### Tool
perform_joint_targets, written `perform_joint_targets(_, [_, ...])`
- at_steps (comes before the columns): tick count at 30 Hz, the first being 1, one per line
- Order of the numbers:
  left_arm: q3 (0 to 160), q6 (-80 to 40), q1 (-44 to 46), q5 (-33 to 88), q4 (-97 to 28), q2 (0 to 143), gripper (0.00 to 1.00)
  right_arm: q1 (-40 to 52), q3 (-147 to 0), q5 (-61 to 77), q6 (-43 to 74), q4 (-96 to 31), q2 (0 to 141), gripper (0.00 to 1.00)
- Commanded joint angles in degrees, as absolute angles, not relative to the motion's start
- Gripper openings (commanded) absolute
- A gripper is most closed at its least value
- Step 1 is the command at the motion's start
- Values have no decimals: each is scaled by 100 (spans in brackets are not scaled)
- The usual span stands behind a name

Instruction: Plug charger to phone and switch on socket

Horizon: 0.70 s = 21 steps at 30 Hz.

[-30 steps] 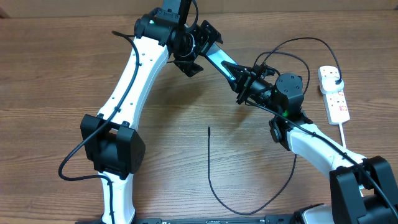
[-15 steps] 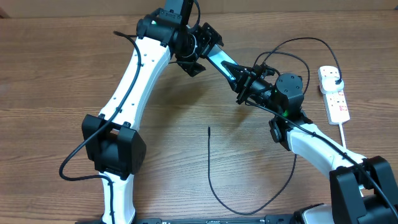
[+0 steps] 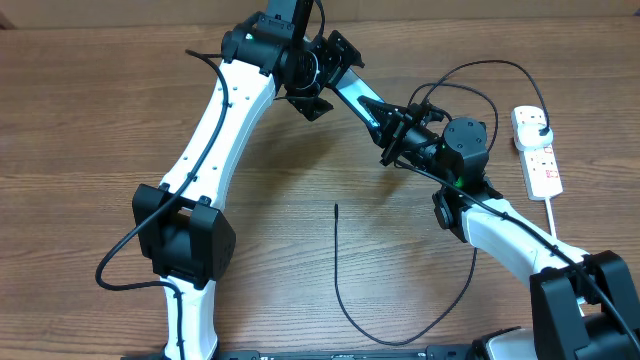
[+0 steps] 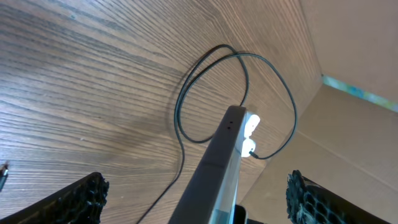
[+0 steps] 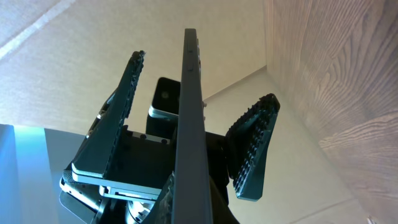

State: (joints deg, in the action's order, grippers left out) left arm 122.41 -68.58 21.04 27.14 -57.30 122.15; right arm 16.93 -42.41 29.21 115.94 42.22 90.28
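Note:
The phone (image 3: 362, 104) is held edge-up above the table between both arms. My right gripper (image 3: 398, 137) is shut on its lower end; in the right wrist view the phone (image 5: 188, 106) rises edge-on from my jaws (image 5: 189, 202). My left gripper (image 3: 325, 75) is open, its fingers wide on either side of the phone's other end (image 4: 217, 174) without touching. The charger cable (image 3: 338, 270) lies on the table with its free tip pointing away, and loops round (image 4: 186, 93) to the white socket (image 3: 541, 165).
A white plug head (image 3: 541, 127) sits in the socket's far outlet. The socket's thick white cord (image 3: 556, 222) runs towards the front right. A cardboard wall (image 4: 354, 56) stands at the back edge. The left arm's white links (image 3: 215, 130) span the left half.
My left wrist has shifted slightly to the right around the phone's end. The right arm, phone, cable and socket have not moved.

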Motion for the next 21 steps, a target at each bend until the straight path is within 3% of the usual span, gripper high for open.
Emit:
perform_joint_targets(1, [12326, -6989, 2141, 2659, -5651, 12119, 95, 1719, -4348, 2724, 12385, 4324, 8971, 4])
perform_joint_targets(7, [12320, -6921, 2137, 2383, -5653, 12119, 99, 1719, -4348, 2724, 12385, 4136, 8971, 4])
perform_joint_targets(15, [12300, -6912, 2012, 2547, -5649, 12254, 86, 1719, -4346, 2816, 12385, 3841, 8971, 4])
perform_joint_targets(21, [12293, -6263, 1861, 3135, -5540, 12403, 90, 1719, -4346, 2810, 12385, 3846, 8971, 4])
